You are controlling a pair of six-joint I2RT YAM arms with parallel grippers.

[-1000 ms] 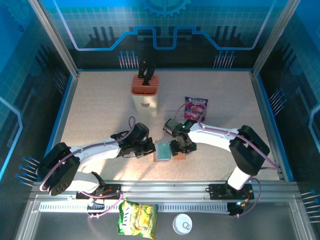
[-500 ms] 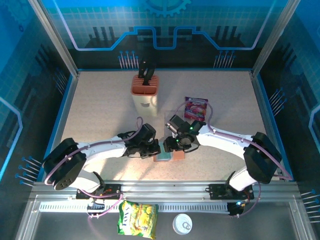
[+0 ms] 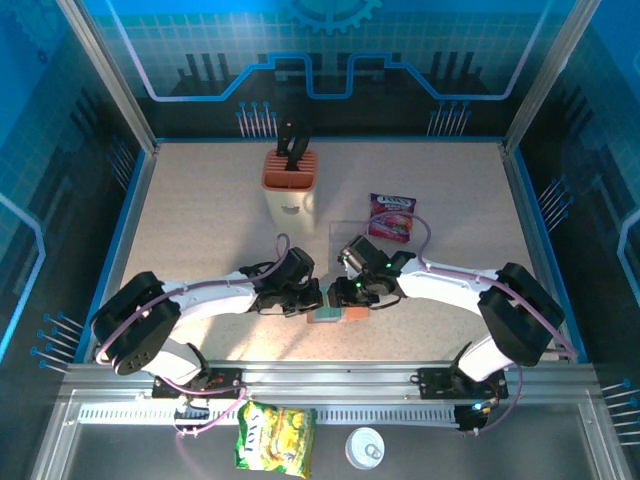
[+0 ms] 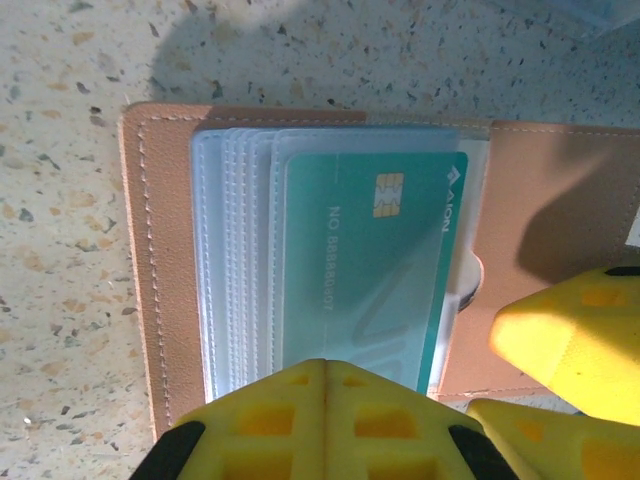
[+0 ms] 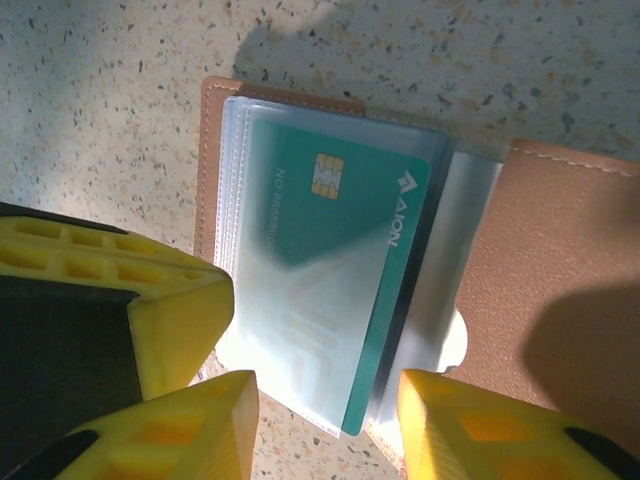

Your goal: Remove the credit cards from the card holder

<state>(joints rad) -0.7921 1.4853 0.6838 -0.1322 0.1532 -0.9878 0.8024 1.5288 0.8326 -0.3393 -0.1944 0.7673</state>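
Note:
The card holder (image 4: 160, 280) lies open on the speckled table, a brown wallet with clear sleeves; it also shows in the top view (image 3: 330, 316) and the right wrist view (image 5: 560, 290). A teal credit card (image 4: 370, 270) with a gold chip sits in the top sleeve. My left gripper (image 4: 325, 365) is shut, its tips together on the near edge of the sleeves, with nothing between them. My right gripper (image 5: 325, 400) is open, one finger on each side of the card's near end, not touching it. From above, both grippers meet over the wallet, left (image 3: 310, 300) and right (image 3: 350, 296).
An orange-topped knife block (image 3: 291, 185) stands at the back. A purple snack packet (image 3: 392, 216) and a clear plastic tray (image 3: 350, 232) lie behind the right arm. A yellow-green packet (image 3: 275, 437) and a white lid (image 3: 365, 448) sit below the front rail.
Both arms have closed in on the wallet, the left one moving right onto its edge. The right gripper's jaws have narrowed around the card's end.

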